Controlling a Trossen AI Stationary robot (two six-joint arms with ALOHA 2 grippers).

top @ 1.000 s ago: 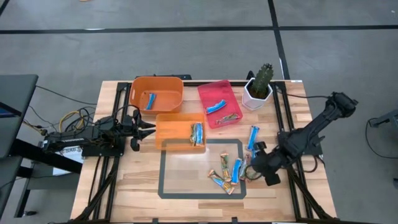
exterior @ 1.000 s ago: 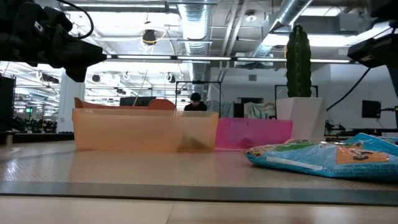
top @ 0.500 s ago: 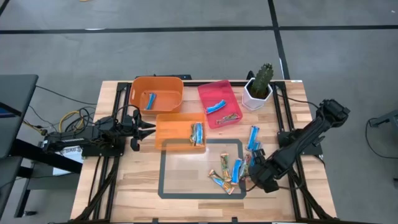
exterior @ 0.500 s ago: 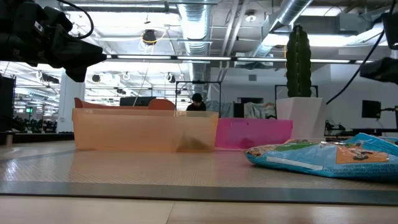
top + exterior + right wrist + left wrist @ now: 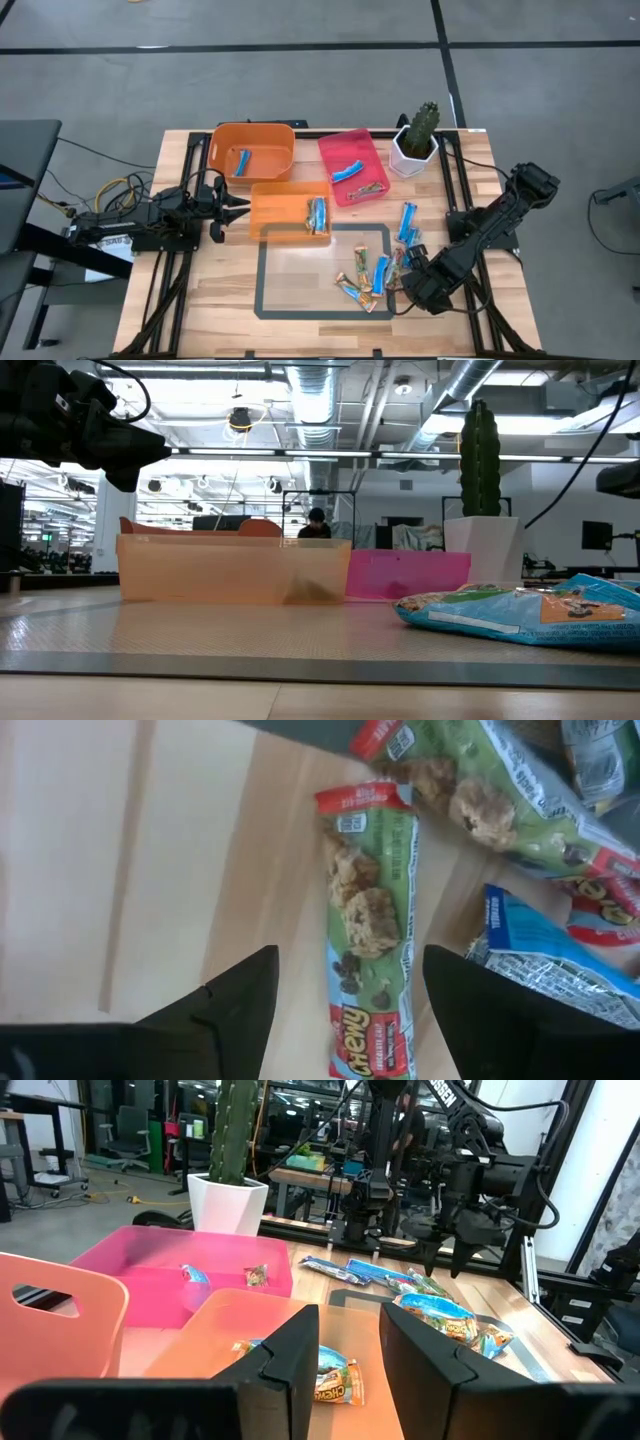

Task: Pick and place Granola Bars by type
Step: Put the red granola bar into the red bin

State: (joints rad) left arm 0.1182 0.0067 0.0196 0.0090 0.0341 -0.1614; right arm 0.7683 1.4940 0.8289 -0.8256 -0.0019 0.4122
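The wooden tabletop (image 5: 210, 290) carries two orange bins (image 5: 252, 150), a pink bin (image 5: 352, 165), a potted cactus (image 5: 417, 140) at upper right, and loose granola bars (image 5: 365, 278) at lower centre.

We note even, soft overhead light on the table (image 5: 200, 290), shadows faint. In the low view, ceiling strip lights (image 5: 330, 453) glare, and the near table edge and bar wrapper (image 5: 520, 610) go soft. The right wrist view is slightly blurred; wrappers show sheen.
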